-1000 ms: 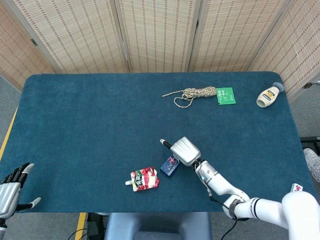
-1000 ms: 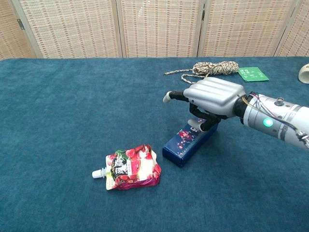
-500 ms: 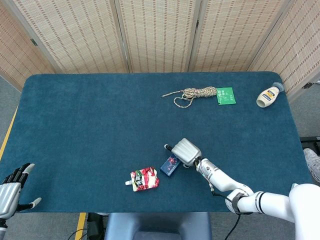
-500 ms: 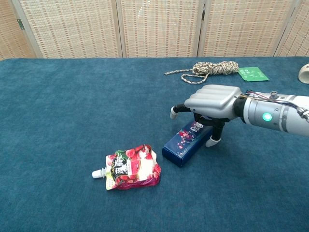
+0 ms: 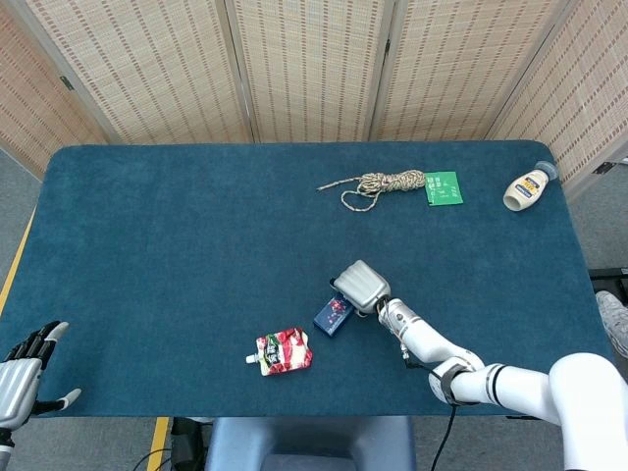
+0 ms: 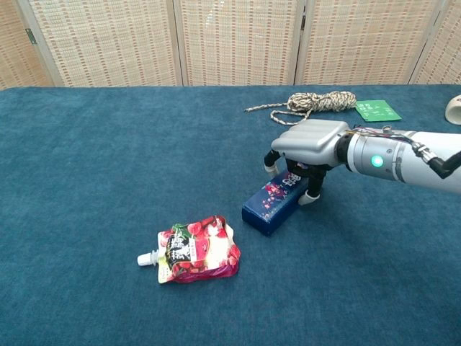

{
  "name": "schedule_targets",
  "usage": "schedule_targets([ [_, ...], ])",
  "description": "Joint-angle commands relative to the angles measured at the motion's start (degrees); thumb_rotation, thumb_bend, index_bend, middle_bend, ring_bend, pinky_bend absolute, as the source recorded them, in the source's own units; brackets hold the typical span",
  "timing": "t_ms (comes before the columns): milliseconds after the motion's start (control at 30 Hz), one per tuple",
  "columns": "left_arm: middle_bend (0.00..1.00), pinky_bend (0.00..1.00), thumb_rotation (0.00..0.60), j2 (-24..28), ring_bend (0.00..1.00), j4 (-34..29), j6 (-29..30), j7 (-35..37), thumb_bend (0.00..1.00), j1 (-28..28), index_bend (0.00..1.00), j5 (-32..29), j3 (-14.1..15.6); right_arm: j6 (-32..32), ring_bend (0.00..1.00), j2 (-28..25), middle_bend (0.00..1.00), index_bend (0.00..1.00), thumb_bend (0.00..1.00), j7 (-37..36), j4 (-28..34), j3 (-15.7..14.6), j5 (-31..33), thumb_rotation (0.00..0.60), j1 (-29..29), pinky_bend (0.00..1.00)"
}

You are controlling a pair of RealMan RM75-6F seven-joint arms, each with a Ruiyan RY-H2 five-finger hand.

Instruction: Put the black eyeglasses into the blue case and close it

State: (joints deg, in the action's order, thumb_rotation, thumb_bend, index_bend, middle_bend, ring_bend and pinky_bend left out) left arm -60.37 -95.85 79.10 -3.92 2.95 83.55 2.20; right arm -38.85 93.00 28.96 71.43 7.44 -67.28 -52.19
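The blue case [image 6: 275,204] lies closed near the table's front middle, long axis running 8 to 2 o'clock. The right hand [image 6: 306,148] has slid back onto its far end, fingers curled down either side. Only the head view shows the left hand [image 5: 22,378], spread and holding nothing, at 8 o'clock.

The blue case [image 6: 272,202] is seen lying closed and flat on the bench [image 5: 177,245], near the middle of the front edge and slightly right of centre. It is a long dark blue box with a red-and-white floral print on its lid, set diagonally. The black eyeglasses cannot be seen.
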Motion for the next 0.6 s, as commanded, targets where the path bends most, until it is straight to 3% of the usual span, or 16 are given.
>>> schedule_targets([
  [33,0.1,0.23,0.6,-0.02,0.12,0.01,0.02,0.12,0.2,0.02,0.08,0.01,-0.03,-0.64,1.0,1.46,0.87,0.53,0.29,-0.57,-3.05,1.48,3.22,0.6,-0.3,0.92],
  [133,0.1,0.23,0.6,-0.09,0.12,0.09,0.0,0.15,0.19,0.04,0.08,-0.1,-0.09,-1.46,1.0,1.72,0.86,0.49,0.29,-0.59,-3.61,2.05,4.76,0.6,-0.28,0.92],
  [233,0.1,0.23,0.6,-0.19,0.12,0.09,-0.21,0.09,0.19,0.19,0.08,-0.08,-0.11,-2.21,1.0,0.9,0.86,0.26,0.28,-1.5,-2.25,2.44,5.82,0.6,0.25,0.92],
  [300,0.1,0.23,0.6,-0.38,0.12,0.2,-0.23,0.06,0.19,0.35,0.08,0.05,-0.23,-3.12,1.0,-0.31,0.85,0.11,0.17,-2.61,-0.51,2.66,6.48,0.6,1.09,0.92],
  [367,0.1,0.23,0.6,-0.63,0.12,0.31,-0.36,0.04,0.2,0.55,0.08,0.11,-0.35,-4.48,1.0,-1.61,0.85,0.04,0.1,-3.85,1.02,2.68,6.65,0.6,2.21,0.92],
  [600,0.1,0.23,0.6,-1.81,0.12,0.8,0.65,-0.88,0.19,0.97,0.08,0.04,-1.48,-12.82,1.0,-7.97,0.8,0.01,0.09,-5.74,7.85,1.22,3.55,0.6,7.48,0.92],
])
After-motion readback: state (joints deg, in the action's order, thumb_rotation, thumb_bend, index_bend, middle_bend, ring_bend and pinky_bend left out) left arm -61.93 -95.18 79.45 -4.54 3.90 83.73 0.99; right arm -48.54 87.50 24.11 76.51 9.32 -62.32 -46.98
